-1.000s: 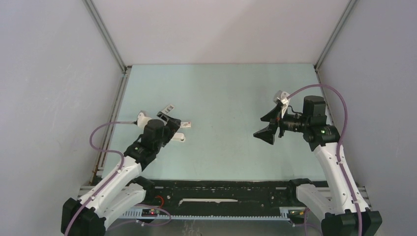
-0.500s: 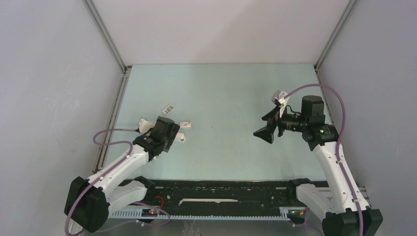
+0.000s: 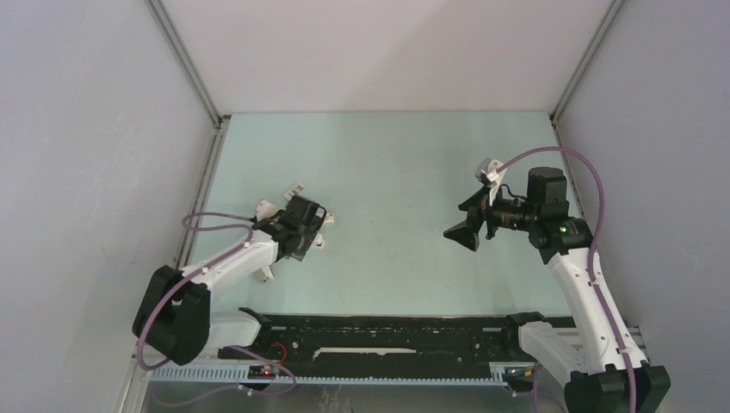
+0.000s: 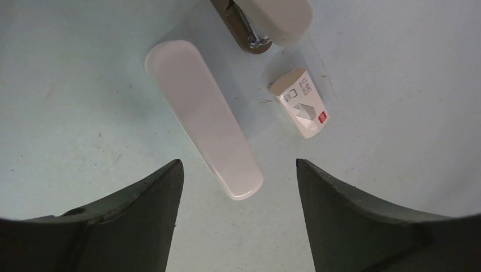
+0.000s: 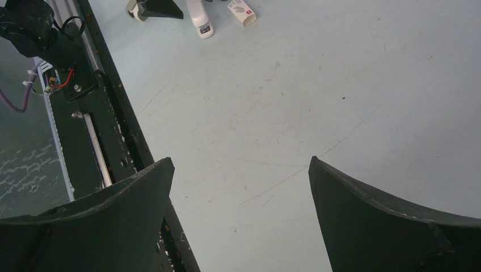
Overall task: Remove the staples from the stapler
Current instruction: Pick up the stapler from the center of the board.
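Note:
The stapler (image 4: 282, 18) lies at the top edge of the left wrist view, grey-beige on top, with a metal part (image 4: 245, 33) showing at its near end. I cannot make out the staples. My left gripper (image 4: 238, 164) hovers open over the near end of a slim white stapler (image 4: 201, 116), with nothing held. The grey-beige stapler lies beyond its fingertips. In the top view the left gripper (image 3: 303, 225) sits left of centre and covers most of both staplers. My right gripper (image 3: 465, 218) hangs open and empty over the right half of the table.
A small white printed box (image 4: 300, 103) lies just right of the slim white stapler, and it also shows as a box (image 3: 325, 217) beside the left gripper. Another small box (image 3: 297, 187) lies farther back. A black rail (image 5: 108, 130) runs along the table's near edge.
The left arm has lowered and turned its gripper over the staplers, and its jaws have narrowed a little. The right arm has not moved.

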Action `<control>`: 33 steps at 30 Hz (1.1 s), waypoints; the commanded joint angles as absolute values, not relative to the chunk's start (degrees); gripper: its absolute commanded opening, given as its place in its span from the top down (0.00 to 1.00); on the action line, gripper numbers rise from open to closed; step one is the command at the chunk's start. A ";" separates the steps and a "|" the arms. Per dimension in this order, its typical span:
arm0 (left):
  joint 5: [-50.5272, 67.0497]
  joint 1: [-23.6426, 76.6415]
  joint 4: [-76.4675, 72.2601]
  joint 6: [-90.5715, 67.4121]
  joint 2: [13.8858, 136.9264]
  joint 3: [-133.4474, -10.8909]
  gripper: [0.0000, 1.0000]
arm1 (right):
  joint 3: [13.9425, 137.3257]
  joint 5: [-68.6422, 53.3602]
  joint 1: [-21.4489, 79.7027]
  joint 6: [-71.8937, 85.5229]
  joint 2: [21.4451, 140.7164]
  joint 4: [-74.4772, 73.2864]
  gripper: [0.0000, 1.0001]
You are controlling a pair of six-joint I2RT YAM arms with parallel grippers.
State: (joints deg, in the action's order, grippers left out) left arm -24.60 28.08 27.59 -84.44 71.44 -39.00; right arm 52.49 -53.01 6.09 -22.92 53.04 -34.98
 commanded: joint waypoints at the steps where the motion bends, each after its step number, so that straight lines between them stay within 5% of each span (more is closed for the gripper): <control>1: -23.21 27.52 28.16 -83.58 74.44 -42.12 0.23 | 52.47 -53.35 6.61 -23.64 52.91 -34.23 0.00; 17: -21.89 27.42 28.21 -82.57 77.55 -42.39 0.53 | 52.47 -53.17 6.81 -23.77 52.43 -34.39 0.00; 26: -20.62 27.42 27.79 -81.34 70.36 -38.35 0.93 | 52.45 -53.13 6.86 -23.77 51.89 -34.45 0.00; 33: -16.82 27.69 27.30 -77.89 60.13 -33.22 1.00 | 52.51 -53.26 6.90 -23.66 51.85 -34.45 0.00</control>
